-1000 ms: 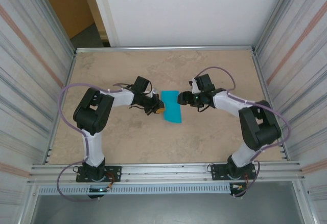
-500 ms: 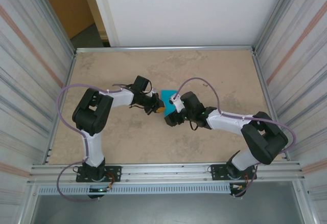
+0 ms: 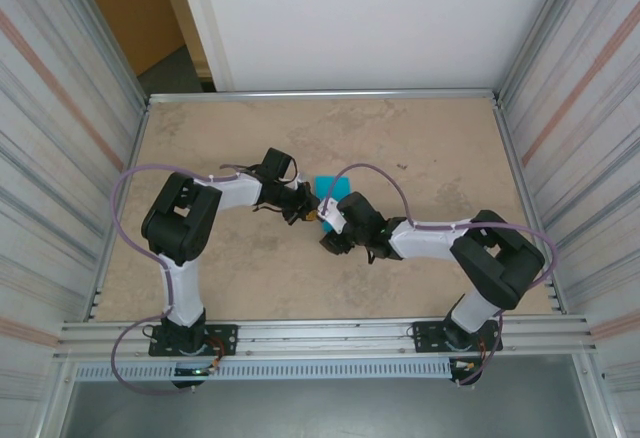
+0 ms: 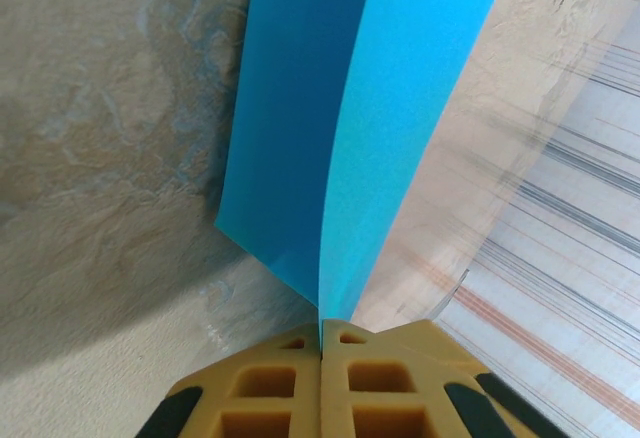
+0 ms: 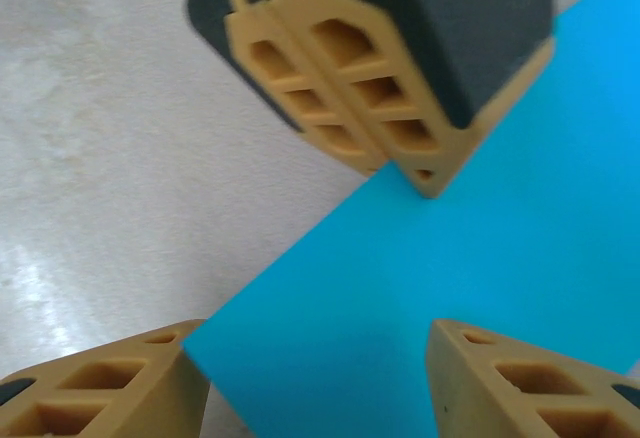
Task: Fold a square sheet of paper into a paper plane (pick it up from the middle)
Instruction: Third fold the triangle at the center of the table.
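Your left end effector is clenched on the sheet of paper, pinching it right at the near end of a lengthwise crease, so the two blue panels fan away from the fingers like a shallow V. The paper sits near the middle of the table, between the two arms. From the overhead view it is hard to say whether its far end rests on the surface or floats just above it.

Your right end effector is released, one finger on either side of the sheet's lower corner, with the paper spanning the gap between them. One finger looks to be just at the paper's edge, though the blur makes contact uncertain.

Treat this sheet as very light, thin and floppy. It will bend under its own weight, slide easily on the smooth table, and crumple or tear if you squeeze hard or pull the two arms apart. Judging from here, the safest hold for the right side is on the crease line or a doubled layer near it, where the paper is stiffest, rather than out on a loose single corner.
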### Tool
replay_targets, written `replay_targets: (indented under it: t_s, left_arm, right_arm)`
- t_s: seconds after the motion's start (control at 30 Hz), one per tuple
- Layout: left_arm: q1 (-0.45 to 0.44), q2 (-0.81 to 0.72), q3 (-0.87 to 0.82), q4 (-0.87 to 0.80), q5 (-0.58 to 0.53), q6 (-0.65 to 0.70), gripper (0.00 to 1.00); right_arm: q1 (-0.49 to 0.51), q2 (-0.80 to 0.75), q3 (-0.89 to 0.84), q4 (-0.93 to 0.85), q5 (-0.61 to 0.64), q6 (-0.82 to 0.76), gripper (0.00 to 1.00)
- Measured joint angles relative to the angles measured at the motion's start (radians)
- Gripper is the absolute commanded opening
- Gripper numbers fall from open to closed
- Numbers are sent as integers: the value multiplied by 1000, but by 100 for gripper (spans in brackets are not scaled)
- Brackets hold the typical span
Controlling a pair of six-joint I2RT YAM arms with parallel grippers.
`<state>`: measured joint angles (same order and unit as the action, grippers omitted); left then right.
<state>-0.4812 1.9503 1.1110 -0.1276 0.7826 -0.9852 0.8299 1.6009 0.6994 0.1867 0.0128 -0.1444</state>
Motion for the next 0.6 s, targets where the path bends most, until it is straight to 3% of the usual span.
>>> replay_targets:
  t_s: [0.33,0.6]
  left_arm:
    - [0,0,0,-3,0,0,0]
    - [0,0,0,-3,0,0,0]
  right_arm:
    - [-13,-53,-44,27,36,-22,39]
    - [-26,-53,-44,28,-8,-20,27]
